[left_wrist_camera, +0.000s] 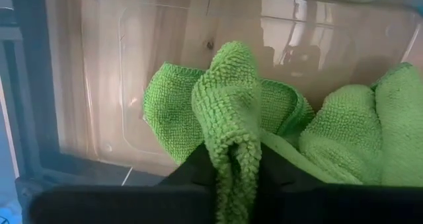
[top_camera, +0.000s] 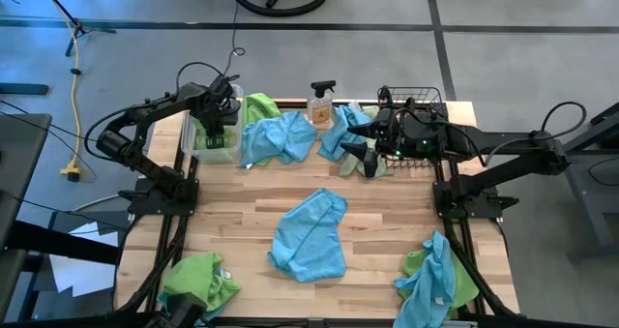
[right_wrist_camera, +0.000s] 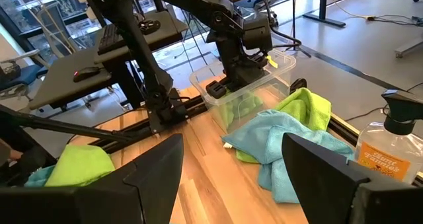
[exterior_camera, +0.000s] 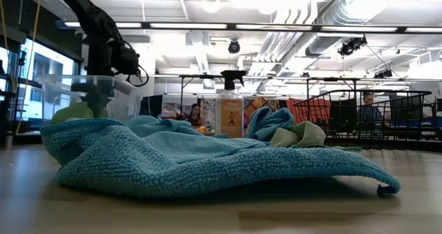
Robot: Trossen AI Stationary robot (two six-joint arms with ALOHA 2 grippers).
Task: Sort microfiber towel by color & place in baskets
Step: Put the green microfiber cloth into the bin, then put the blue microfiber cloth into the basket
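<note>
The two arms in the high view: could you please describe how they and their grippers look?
Both arms are matte black and jointed, with black cables looping loosely along them. The left gripper and right gripper are black too, with broad, flat, angular fingers. A small green light glows on the right wrist.

The left pincer (top_camera: 219,125) sits inside the clear tub (top_camera: 190,146) at the upper left of the table (top_camera: 232,222), over green cloth. The right pincer (top_camera: 354,152), upper right of centre, hangs with fingers apart beside the black wire basket (top_camera: 426,98). A spray bottle (top_camera: 321,103) stands at top centre between blue towels (top_camera: 279,139). One blue towel (top_camera: 309,236) lies spread at centre. A green towel (top_camera: 198,282) sits lower left; green and blue towels (top_camera: 437,280) are heaped lower right.
</note>
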